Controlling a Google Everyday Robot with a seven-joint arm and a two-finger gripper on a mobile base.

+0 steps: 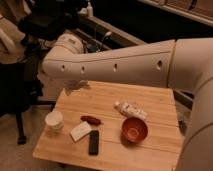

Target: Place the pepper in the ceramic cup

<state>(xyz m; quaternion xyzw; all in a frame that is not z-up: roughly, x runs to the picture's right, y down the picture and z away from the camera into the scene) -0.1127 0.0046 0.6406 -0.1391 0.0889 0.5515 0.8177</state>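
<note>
**Pepper not yet picked up**

The tool [75,86] hangs over the worktop's [155,97] far left corner. How wide it stands I cannot tell, but the pepper [91,119] is not in it. The pepper lies flat between the ceramic cup [54,120] and the orange-red bowl [134,130], nearer the cup. Reaching comes next, I judge: down onto the pepper (the white block [80,131] just beside it crowds the grasp).

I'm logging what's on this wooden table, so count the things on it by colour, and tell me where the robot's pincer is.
White: 3 (cup, block, packet)
Red: 2 (pepper, bowl)
Black: 1 (flat gadget)
Total: 6
Pincer: hangs over the table at its far left corner in the picture, apart from all six.
</note>
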